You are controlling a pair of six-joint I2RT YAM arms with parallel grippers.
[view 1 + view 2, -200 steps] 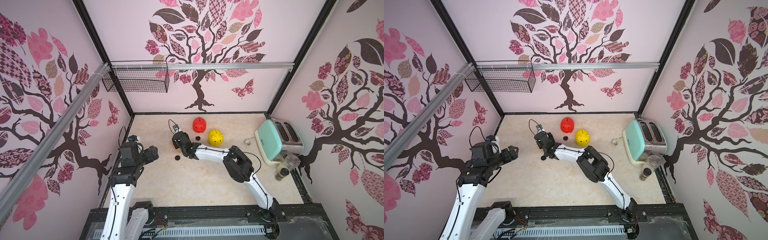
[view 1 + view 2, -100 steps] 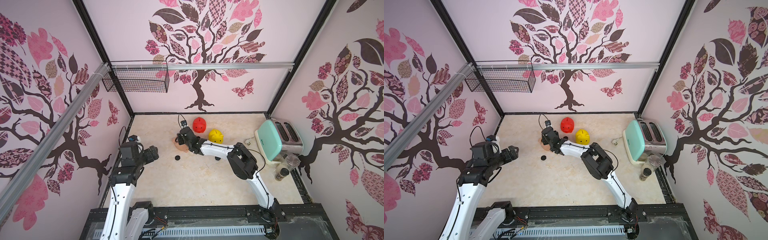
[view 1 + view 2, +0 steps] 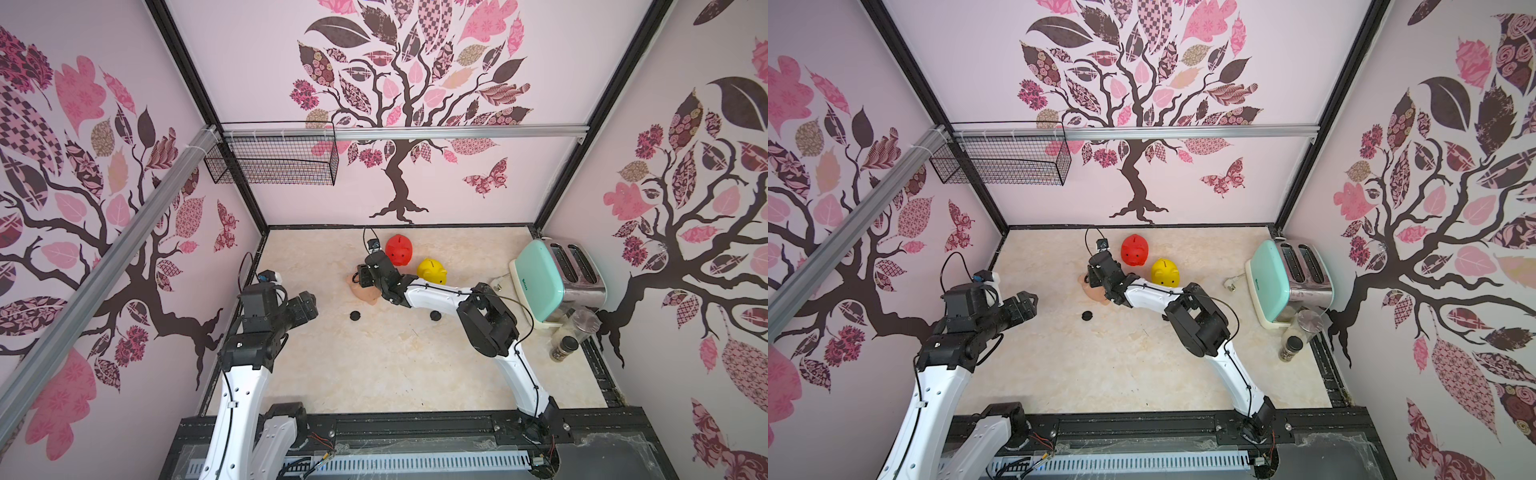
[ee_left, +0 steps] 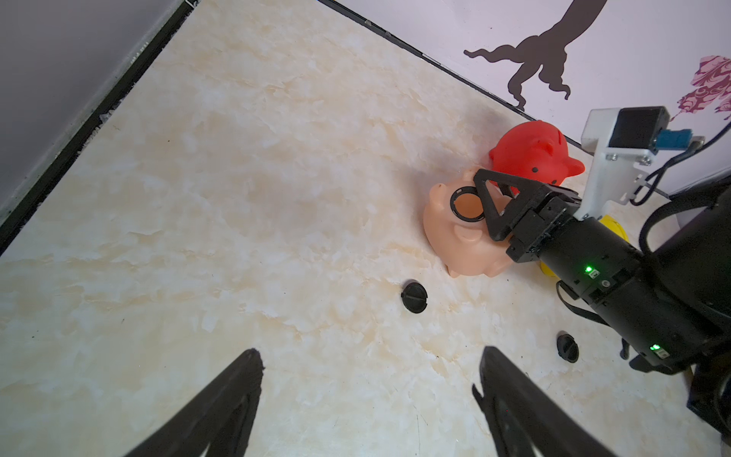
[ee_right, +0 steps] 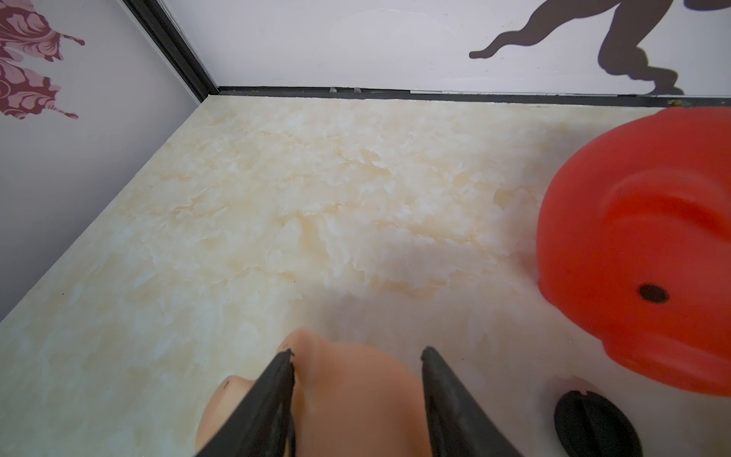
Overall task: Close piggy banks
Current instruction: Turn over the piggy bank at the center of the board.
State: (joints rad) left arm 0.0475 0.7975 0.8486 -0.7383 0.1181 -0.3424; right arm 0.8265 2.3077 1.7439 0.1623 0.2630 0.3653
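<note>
**Right jaws on the peach-pink pig, left jaws wide and empty**

The right gripper [image 5: 356,356] has its jaws closed partway on the peach-pink piggy bank [image 4: 455,237]. The pig's body fills the gap between the two black fingers [image 5: 273,395]. The pig is held tipped over above the tabletop [image 3: 374,374]. Its round belly hole [image 4: 468,203] is turned upward, ringed in black and unplugged. In both top views this grip sits just below the centre of the frame, with the right arm reaching in from the lower right.

Up and to the right of it stands the red piggy bank [image 3: 399,249], upright and very near the peach-pink one. The pictures do not show whether the two touch. The yellow piggy bank [image 3: 432,270] stands upright just to the lower right of the red one, partly behind the arm's white link.

The right wrist view shows a black plug [image 5: 593,423] lying close beside the red pig. In a top view a second plug [image 3: 354,316] lies loose below the peach-pink pig. A third plug [image 3: 435,316] lies under the right forearm.

The left gripper [image 4: 371,351] hangs at the left-centre of the top views, well apart from the pigs. Its jaws are spread wide over bare tabletop and hold nothing.

A mint-green toaster [image 3: 536,282] stands at the right edge of the tabletop.
</note>
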